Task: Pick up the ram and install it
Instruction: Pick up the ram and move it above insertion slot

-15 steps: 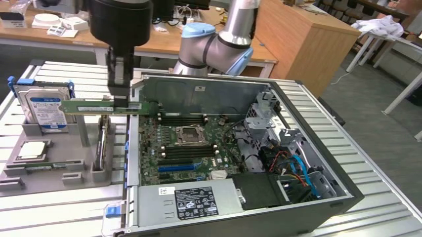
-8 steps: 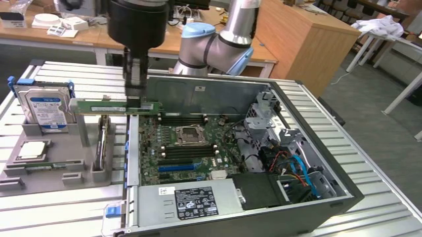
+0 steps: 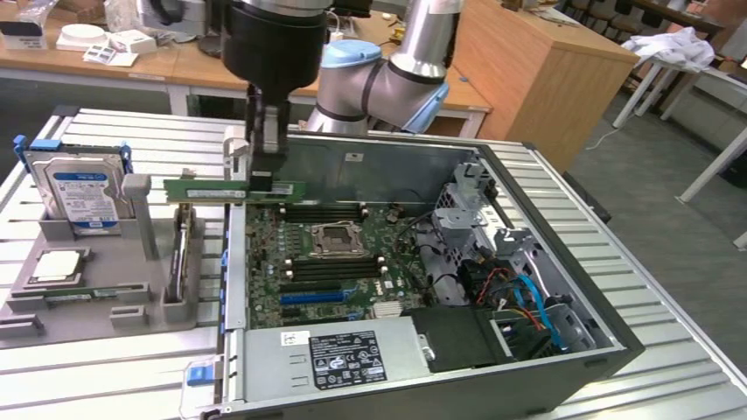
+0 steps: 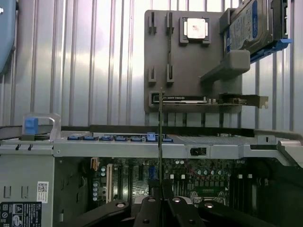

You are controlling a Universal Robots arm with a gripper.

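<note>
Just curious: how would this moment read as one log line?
gripper shut on ram | ram level, over case wall | not yet installed

Green circuit-board ram (image 3: 205,189), ribbed metal table (image 3: 105,372)

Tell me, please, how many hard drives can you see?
1. The hard drive stands upright in the grey tray at the exterior view's left, beside the open computer case. More could be hidden inside the case.

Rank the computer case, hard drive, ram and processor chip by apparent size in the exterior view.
1. computer case
2. hard drive
3. ram, longer than the drive but far thinner
4. processor chip, clearly smaller than the ram in area
</note>
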